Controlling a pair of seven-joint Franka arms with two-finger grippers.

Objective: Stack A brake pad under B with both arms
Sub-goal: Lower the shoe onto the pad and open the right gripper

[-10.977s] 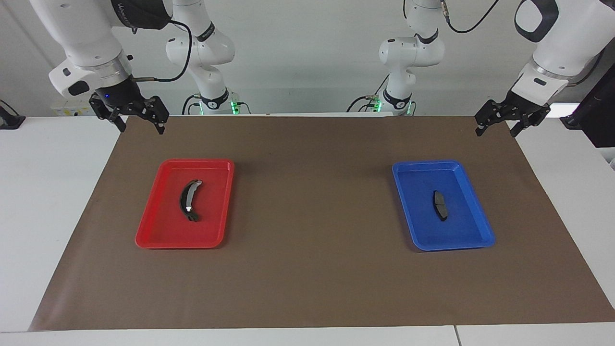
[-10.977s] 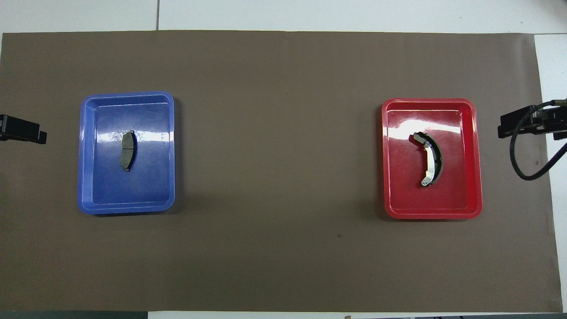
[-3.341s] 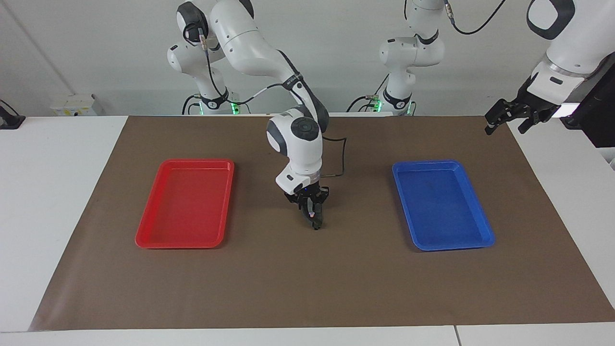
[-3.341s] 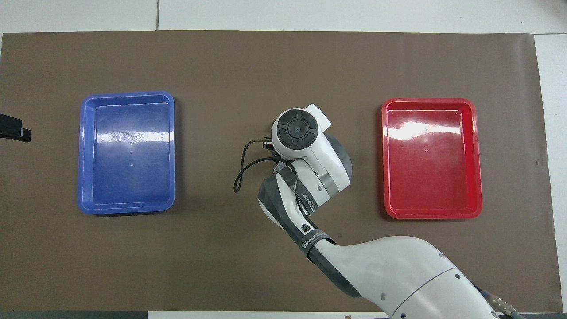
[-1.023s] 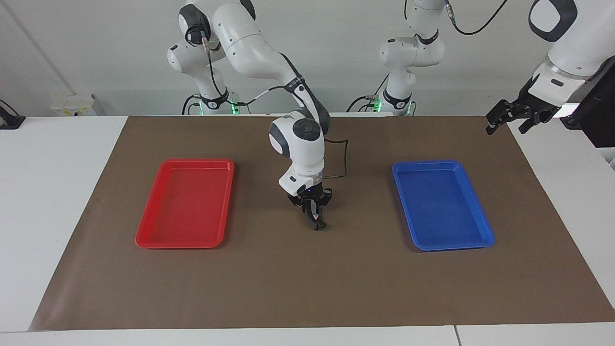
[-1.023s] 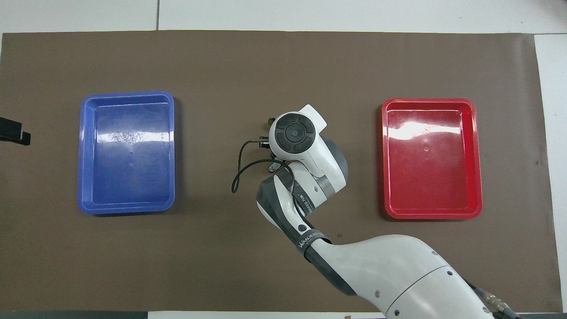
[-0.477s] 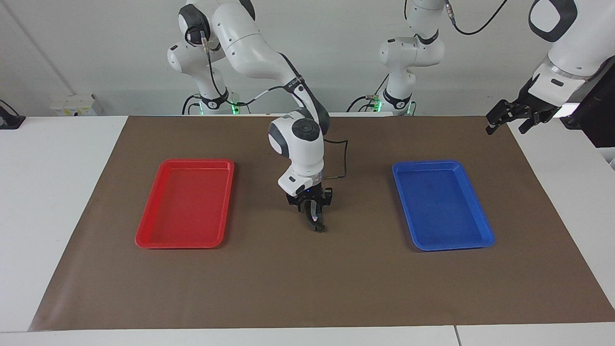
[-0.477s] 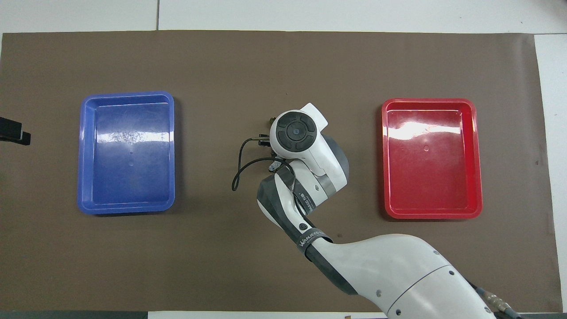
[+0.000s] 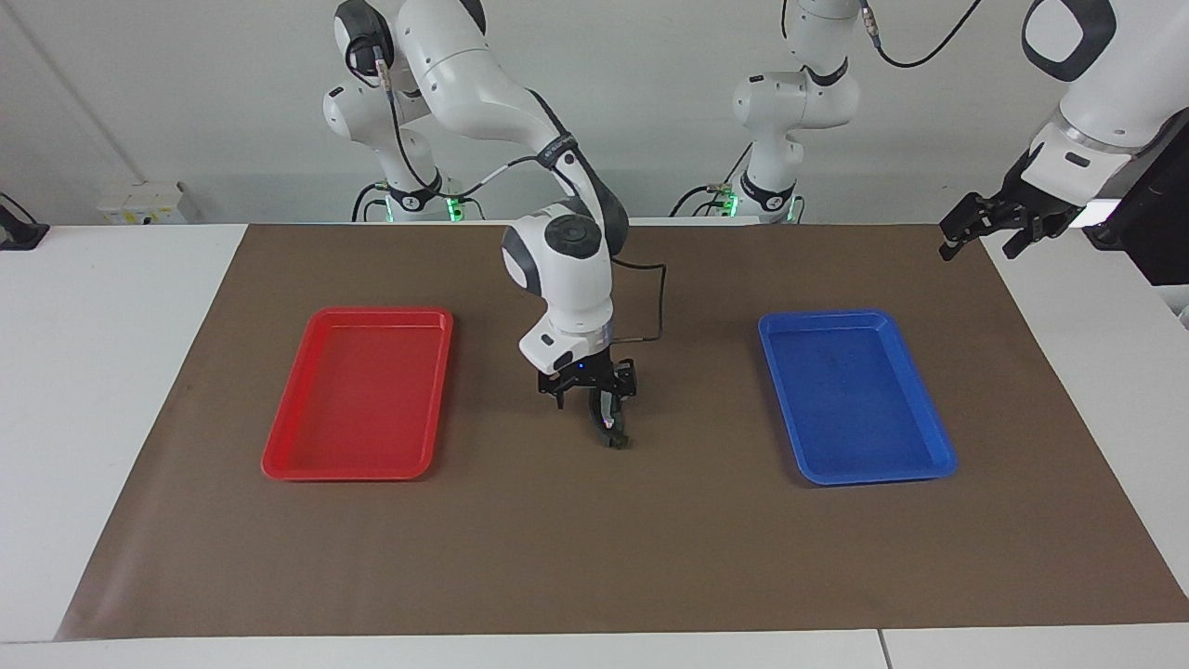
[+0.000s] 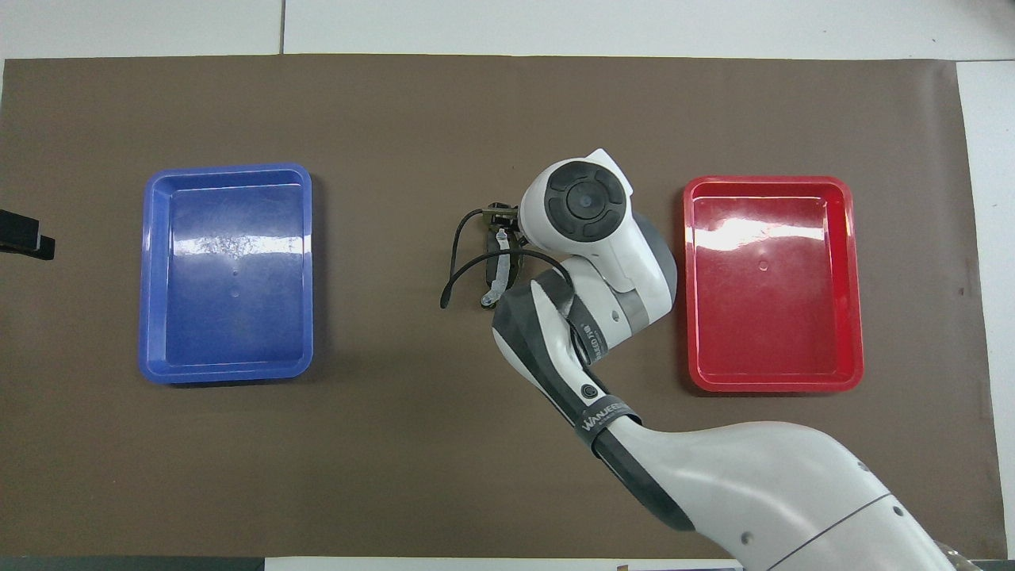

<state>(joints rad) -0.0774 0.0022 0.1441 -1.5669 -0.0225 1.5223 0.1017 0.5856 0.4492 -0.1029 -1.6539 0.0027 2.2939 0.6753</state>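
Note:
B (image 9: 610,429), the long crescent pad with a silvery strip (image 10: 499,268), lies on the brown mat midway between the two trays. My right gripper (image 9: 594,395) hangs just above it, open, with its fingers spread to either side of the pad and nothing in them. In the overhead view the right wrist covers most of that gripper. The A brake pad is hidden; I cannot make it out beneath B. My left gripper (image 9: 989,228) waits open in the air over the mat's corner at the left arm's end, and only its tip (image 10: 24,238) shows in the overhead view.
A red tray (image 9: 381,314) (image 10: 767,181) lies toward the right arm's end, a blue tray (image 9: 822,316) (image 10: 226,169) toward the left arm's end. A black cable loop (image 10: 453,274) hangs off the right wrist beside B. Two smaller white arms (image 9: 409,177) stand by the robots.
My right gripper has opened and let go of B, then lifted a little and shifted toward the right arm's end. B stays on the mat. The left arm has not moved.

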